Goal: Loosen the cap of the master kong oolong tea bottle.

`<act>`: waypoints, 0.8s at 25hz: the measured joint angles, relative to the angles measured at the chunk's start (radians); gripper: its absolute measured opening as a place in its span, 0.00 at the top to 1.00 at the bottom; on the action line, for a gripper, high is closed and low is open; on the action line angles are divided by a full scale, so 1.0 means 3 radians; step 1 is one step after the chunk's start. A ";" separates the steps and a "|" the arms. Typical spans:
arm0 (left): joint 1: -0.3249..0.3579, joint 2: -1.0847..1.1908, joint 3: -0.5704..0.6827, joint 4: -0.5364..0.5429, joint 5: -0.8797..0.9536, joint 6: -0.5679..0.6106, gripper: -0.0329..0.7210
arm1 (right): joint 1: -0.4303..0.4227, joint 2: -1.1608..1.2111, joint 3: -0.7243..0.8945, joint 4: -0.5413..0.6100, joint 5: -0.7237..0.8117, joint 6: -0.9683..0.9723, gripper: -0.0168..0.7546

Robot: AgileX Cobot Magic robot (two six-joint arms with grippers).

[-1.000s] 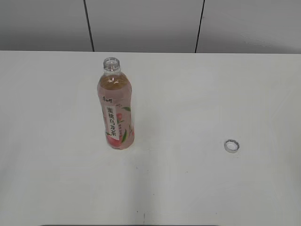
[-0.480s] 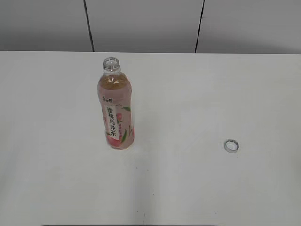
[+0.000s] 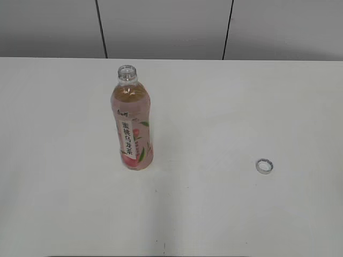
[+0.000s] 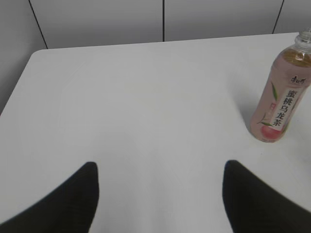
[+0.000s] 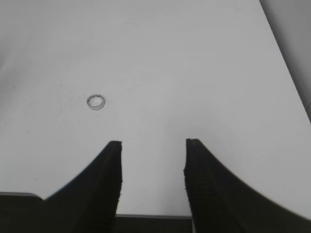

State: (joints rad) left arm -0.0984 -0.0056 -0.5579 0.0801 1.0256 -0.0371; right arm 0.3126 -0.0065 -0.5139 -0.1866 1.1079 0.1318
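Observation:
The master kong oolong tea bottle [image 3: 133, 124] stands upright on the white table, left of centre, with its neck open and no cap on it. It also shows at the right edge of the left wrist view [image 4: 283, 94]. The cap [image 3: 263, 166] lies on the table to the right, apart from the bottle, open side up; it shows in the right wrist view [image 5: 96, 102] too. My left gripper [image 4: 160, 170] is open and empty, well back from the bottle. My right gripper [image 5: 153, 145] is open and empty, back from the cap, near the table's front edge.
The white table [image 3: 214, 107] meets a grey panelled wall [image 3: 166, 27] at the back. Its left edge shows in the left wrist view [image 4: 19, 77], its right edge in the right wrist view [image 5: 286, 73]. No arm shows in the exterior view.

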 joint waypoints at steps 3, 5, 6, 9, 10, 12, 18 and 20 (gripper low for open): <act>0.0000 0.0000 0.0000 0.0000 0.0000 0.0000 0.33 | 0.0000 0.0000 0.0000 0.0000 0.0000 0.0002 0.56; 0.0000 0.0000 0.0000 -0.0001 0.0000 0.0000 0.34 | 0.0000 0.0000 0.0000 0.0000 0.0000 0.0002 0.56; 0.0000 0.0000 0.0000 -0.0001 0.0000 0.0000 0.34 | 0.0000 0.0000 0.0000 0.0000 0.0000 0.0002 0.56; 0.0000 0.0000 0.0000 -0.0001 0.0000 0.0000 0.35 | 0.0000 0.0000 0.0000 0.0000 0.0000 0.0002 0.56; 0.0000 0.0000 0.0000 -0.0001 0.0000 0.0000 0.35 | 0.0000 0.0000 0.0000 0.0000 0.0000 0.0002 0.56; 0.0000 0.0000 0.0000 -0.0004 0.0000 0.0000 0.35 | 0.0000 0.0000 0.0000 0.0000 0.0000 0.0002 0.56; 0.0034 0.0000 0.0000 -0.0004 0.0000 0.0000 0.35 | -0.0086 0.0000 0.0000 0.0000 0.0000 0.0006 0.56; 0.0090 0.0000 0.0000 -0.0004 0.0000 0.0000 0.35 | -0.0220 0.0000 0.0000 0.0000 0.0000 0.0006 0.56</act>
State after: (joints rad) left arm -0.0715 -0.0056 -0.5579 0.0789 1.0256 -0.0371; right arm 0.2466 -0.0065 -0.5139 -0.1866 1.1079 0.1337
